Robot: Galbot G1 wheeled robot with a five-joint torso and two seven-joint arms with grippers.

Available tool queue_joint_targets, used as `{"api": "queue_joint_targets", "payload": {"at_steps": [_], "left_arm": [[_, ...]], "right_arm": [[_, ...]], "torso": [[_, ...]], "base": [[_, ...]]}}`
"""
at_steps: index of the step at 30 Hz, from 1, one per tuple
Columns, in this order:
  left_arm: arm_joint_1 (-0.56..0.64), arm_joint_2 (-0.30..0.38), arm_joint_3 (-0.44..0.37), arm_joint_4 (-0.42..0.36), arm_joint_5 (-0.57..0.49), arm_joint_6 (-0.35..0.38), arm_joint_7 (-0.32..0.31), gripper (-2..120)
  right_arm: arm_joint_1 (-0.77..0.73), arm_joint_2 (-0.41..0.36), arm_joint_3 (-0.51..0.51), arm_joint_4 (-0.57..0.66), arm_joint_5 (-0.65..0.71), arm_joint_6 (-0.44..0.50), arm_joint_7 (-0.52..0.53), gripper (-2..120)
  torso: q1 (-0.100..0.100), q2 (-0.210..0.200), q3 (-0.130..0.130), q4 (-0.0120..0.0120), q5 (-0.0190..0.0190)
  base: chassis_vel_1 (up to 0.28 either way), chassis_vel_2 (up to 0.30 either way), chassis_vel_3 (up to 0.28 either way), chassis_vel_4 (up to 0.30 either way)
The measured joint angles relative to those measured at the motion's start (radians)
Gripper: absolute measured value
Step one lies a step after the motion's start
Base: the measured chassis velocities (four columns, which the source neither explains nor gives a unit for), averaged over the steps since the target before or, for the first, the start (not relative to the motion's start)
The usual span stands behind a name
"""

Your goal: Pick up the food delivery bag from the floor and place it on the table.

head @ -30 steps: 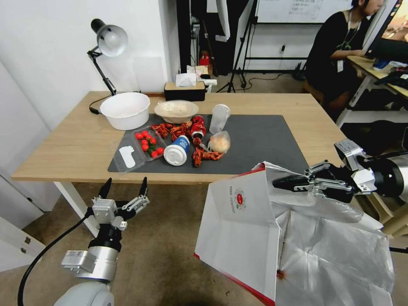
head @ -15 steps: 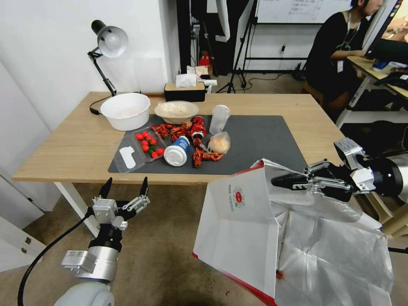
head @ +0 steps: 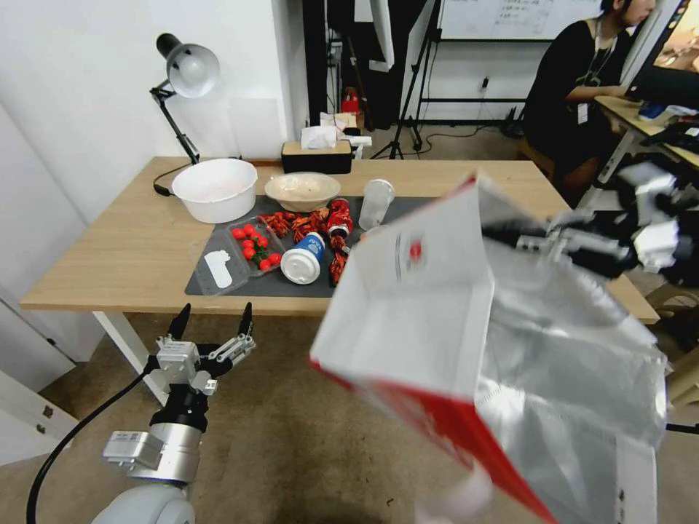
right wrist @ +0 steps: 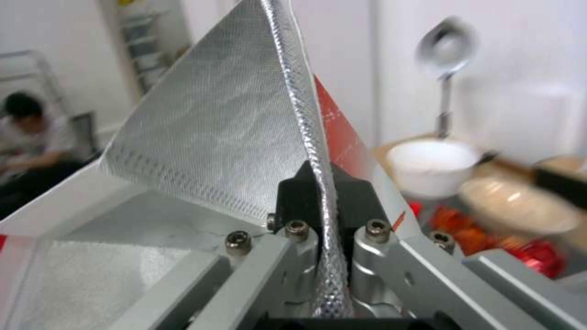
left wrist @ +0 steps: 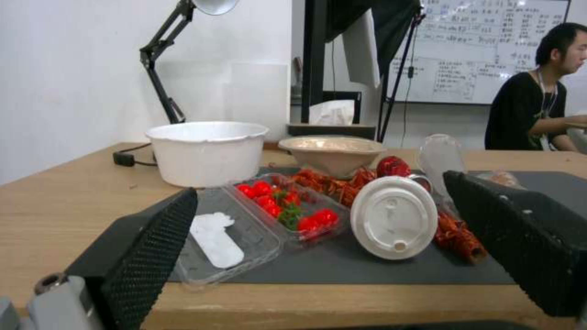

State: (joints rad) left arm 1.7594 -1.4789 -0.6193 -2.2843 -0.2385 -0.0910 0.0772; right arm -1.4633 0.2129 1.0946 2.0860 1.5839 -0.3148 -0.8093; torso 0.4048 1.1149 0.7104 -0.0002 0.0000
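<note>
Food delivery bag hangs in the air from the right gripper, clear of the floor and level with the near right part of the table. That gripper is clenched on the bag's upper rim: in the right wrist view the foil-lined edge runs straight down between the two closed black pads, with the metal finger links on either side of it. From that grip the bag droops tilted, its white face with the small red logo turned toward the table, its red side panel lowest, and its silver lining open toward the robot. The bag and the right arm are blurred in the head view, so whether the bag's upper corner is over the tabletop or just in front of its edge cannot be settled with certainty. On the table, a dark grey mat carries a white bowl, a beige bowl, a clear tray of small red tomatoes, red crayfish, a paper cup lying on its side and a clear plastic cup. A desk lamp and a tissue box stand toward the table's far edge. The left gripper waits low before the table's near edge, fingers spread apart and holding nothing; its wrist view looks across the mat at the tomato tray and the cup's white lid.
</note>
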Motion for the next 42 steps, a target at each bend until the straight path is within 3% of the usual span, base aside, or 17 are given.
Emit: {"api": "queue_joint_targets", "payload": {"at_steps": [11,18,34,42], "left_arm": [[-0.002,0.0,0.003,0.0,0.001,0.0,0.006,100],[-0.003,-0.003,0.007,0.001,0.002,0.0,0.012,100],[0.002,-0.013,0.01,0.002,0.009,-0.006,0.02,100],[0.002,-0.015,0.012,0.004,0.01,-0.008,0.022,100]], "right_arm": [[0.039,0.047,-0.038,0.087,0.053,0.158,0.466,0],[0.025,0.086,-0.055,0.104,0.031,0.219,0.613,0],[0.002,0.208,-0.101,0.077,-0.041,0.256,0.691,0],[0.003,0.225,-0.106,0.05,-0.06,0.248,0.72,0]], "torso": [[-0.001,-0.002,-0.001,0.0001,0.0],[-0.001,-0.003,-0.002,0.0,0.0],[-0.002,-0.004,-0.002,0.0,0.0],[-0.002,-0.004,-0.002,0.0,0.0]], "base": [[0.0,0.0,0.0,0.0],[0.0,0.0,0.0,0.0],[0.0,0.0,0.0,0.0],[0.0,0.0,0.0,0.0]]}}
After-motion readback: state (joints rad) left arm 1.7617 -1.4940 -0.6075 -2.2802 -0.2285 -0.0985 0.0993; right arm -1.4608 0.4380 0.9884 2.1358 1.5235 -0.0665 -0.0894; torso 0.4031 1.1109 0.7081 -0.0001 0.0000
